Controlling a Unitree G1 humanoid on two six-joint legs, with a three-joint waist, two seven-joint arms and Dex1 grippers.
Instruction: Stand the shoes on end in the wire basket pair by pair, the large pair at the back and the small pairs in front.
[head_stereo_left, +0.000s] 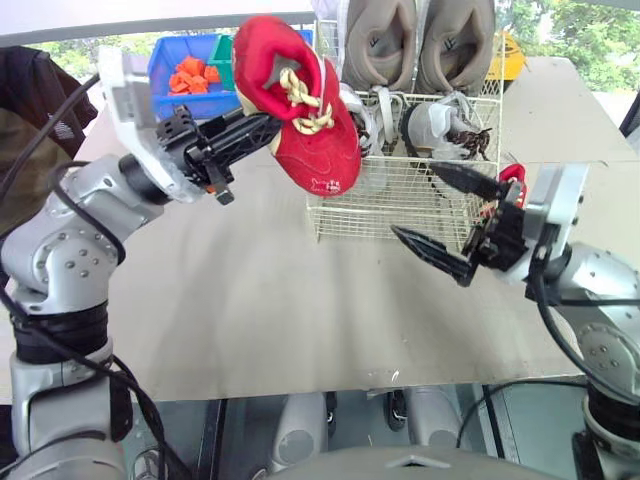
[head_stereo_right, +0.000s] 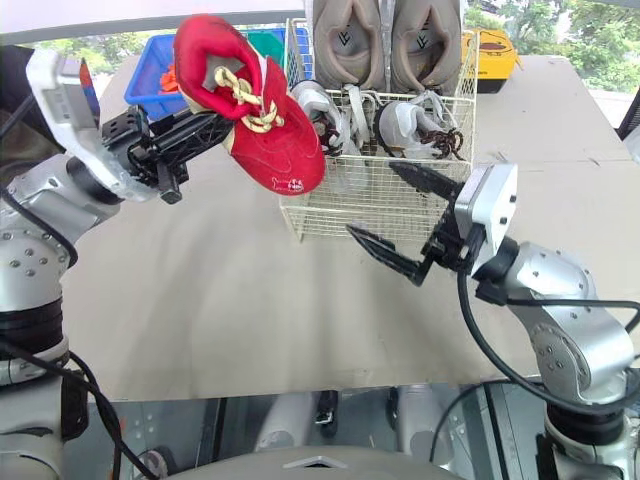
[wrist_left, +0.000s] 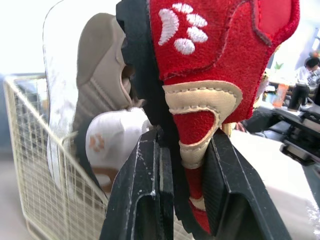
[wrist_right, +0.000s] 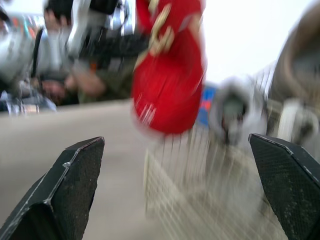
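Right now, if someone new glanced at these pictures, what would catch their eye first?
A bright red shoe with yellow laces, clamped by the left gripper and held up over the table near the wire basket. Next, the large tan pair standing on end at the basket's back, and the right gripper wide open just before its front wall.

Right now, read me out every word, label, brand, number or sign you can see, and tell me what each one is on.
No words or numbers can be read here.
On the red shoe: a white paw print, no letters; the small white mark near its toe is too small to read.
On the tan shoes: a V-shaped mark on each, no name readable.
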